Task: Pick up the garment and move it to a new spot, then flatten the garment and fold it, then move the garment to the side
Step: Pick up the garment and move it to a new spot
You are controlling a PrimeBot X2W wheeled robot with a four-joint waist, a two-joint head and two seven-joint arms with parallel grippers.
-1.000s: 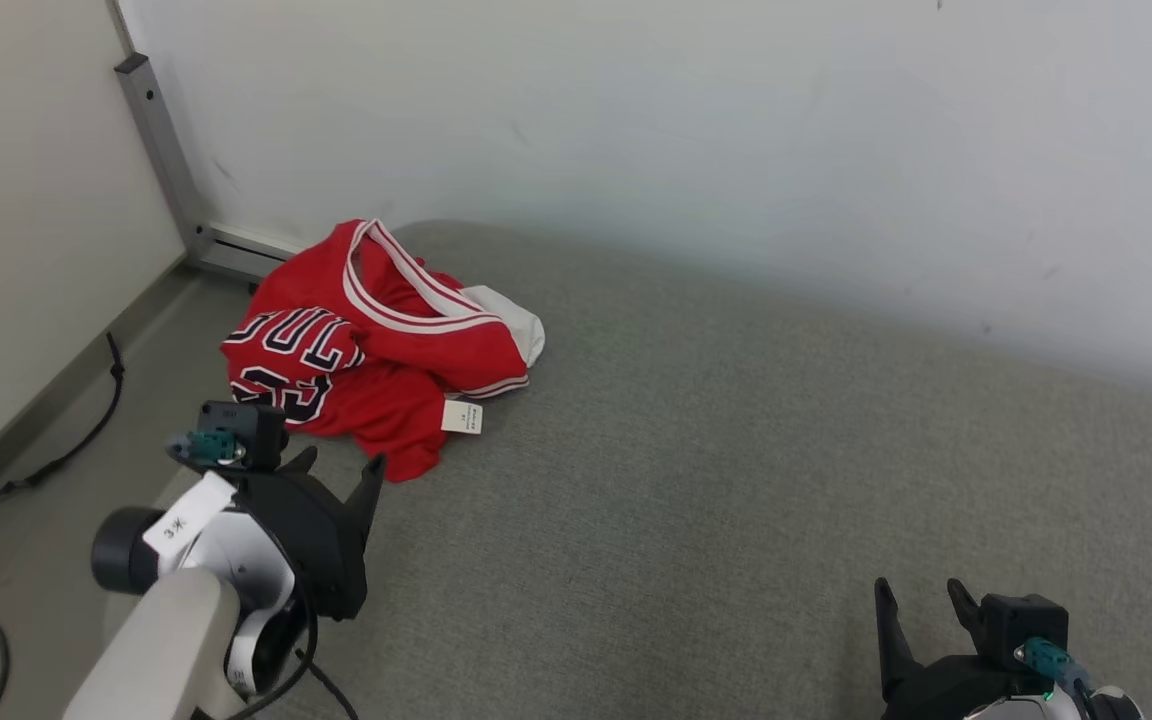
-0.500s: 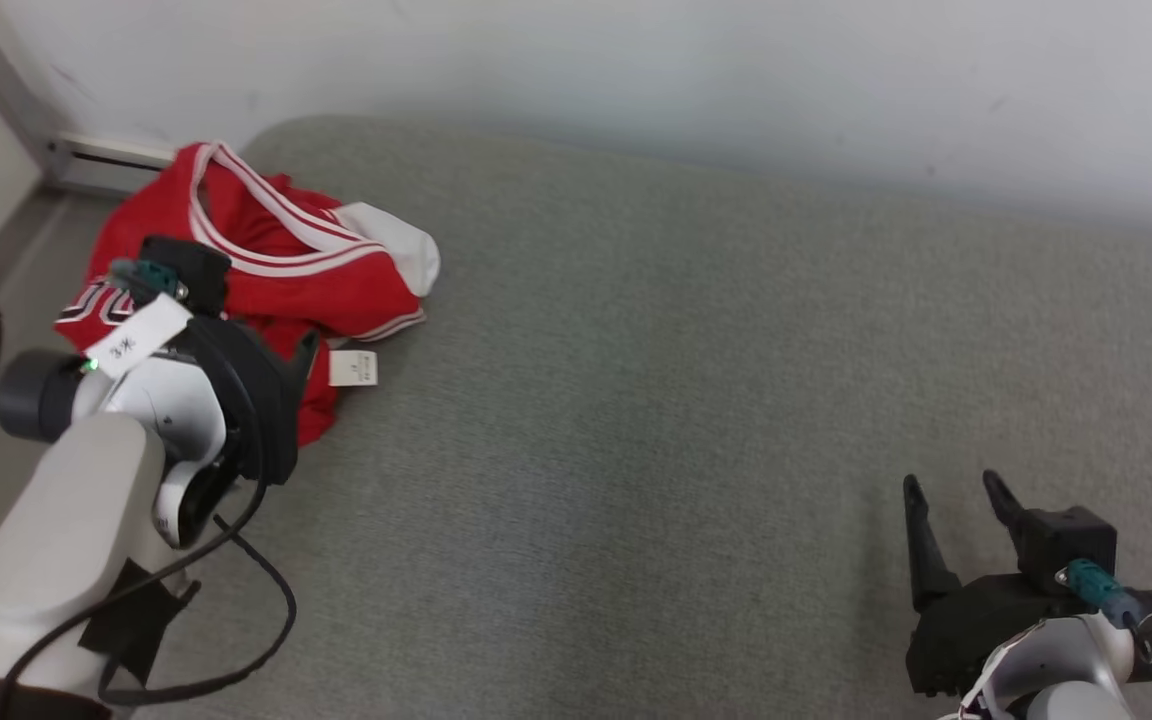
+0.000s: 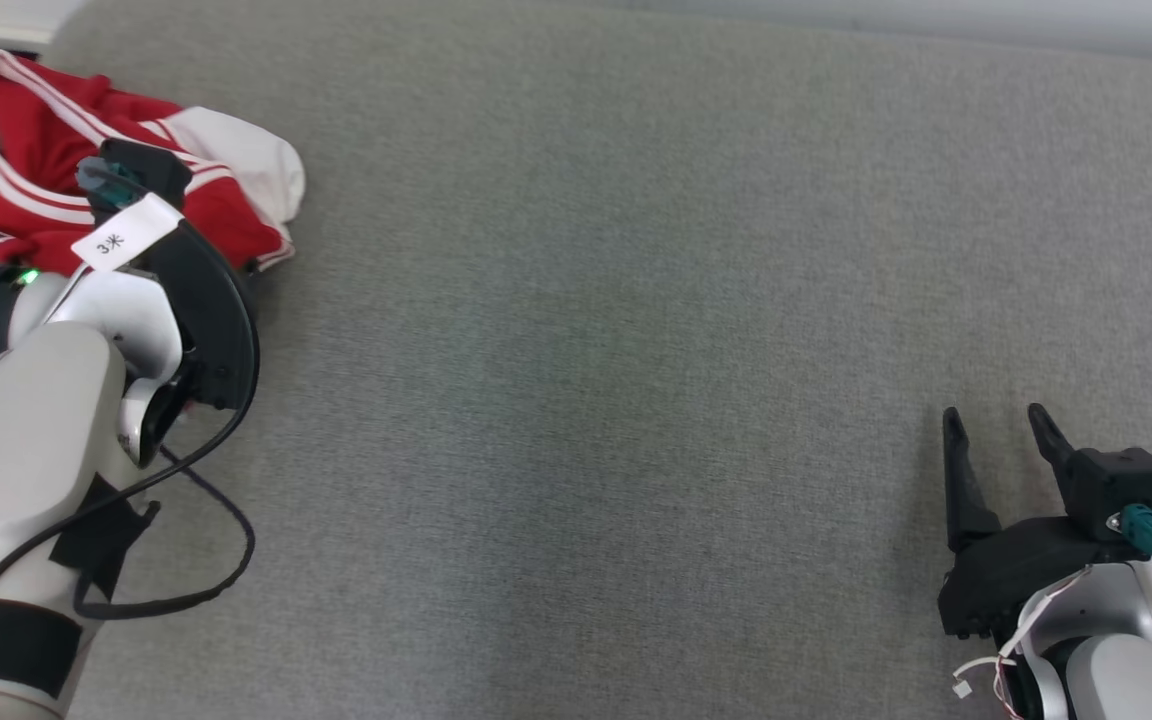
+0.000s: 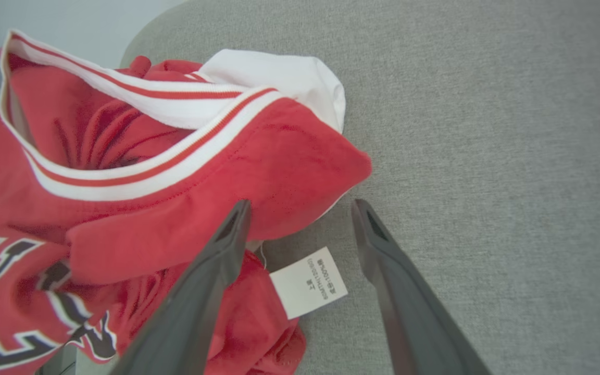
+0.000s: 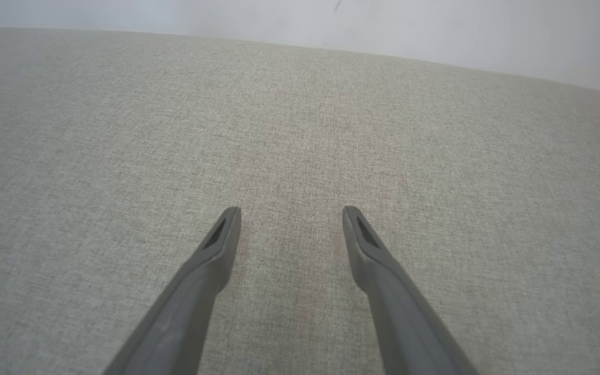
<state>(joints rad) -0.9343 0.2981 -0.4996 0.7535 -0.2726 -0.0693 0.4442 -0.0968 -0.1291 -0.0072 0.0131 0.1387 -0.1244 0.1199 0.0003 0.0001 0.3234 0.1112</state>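
The garment (image 3: 6, 190), a crumpled red jersey with white-striped trim and dark lettering, lies at the far left corner of the grey fabric surface (image 3: 586, 350). My left arm reaches over it and hides part of it. In the left wrist view my left gripper (image 4: 300, 208) is open just above the garment (image 4: 175, 182). Its left finger is over the red cloth and its right finger over bare fabric, with a white tag (image 4: 308, 281) between them. My right gripper (image 3: 994, 415) stands open over bare surface at the lower right, with nothing between its fingers (image 5: 290, 211).
A pale wall (image 5: 331, 21) runs along the far edge of the surface. The surface's rounded corner (image 4: 144, 31) lies just beyond the garment. A black cable (image 3: 186, 560) loops from my left forearm over the near left part.
The head camera has tilted down, so the whole picture has shifted up. My left gripper has advanced from short of the garment's near edge to over it. Both grippers stay open.
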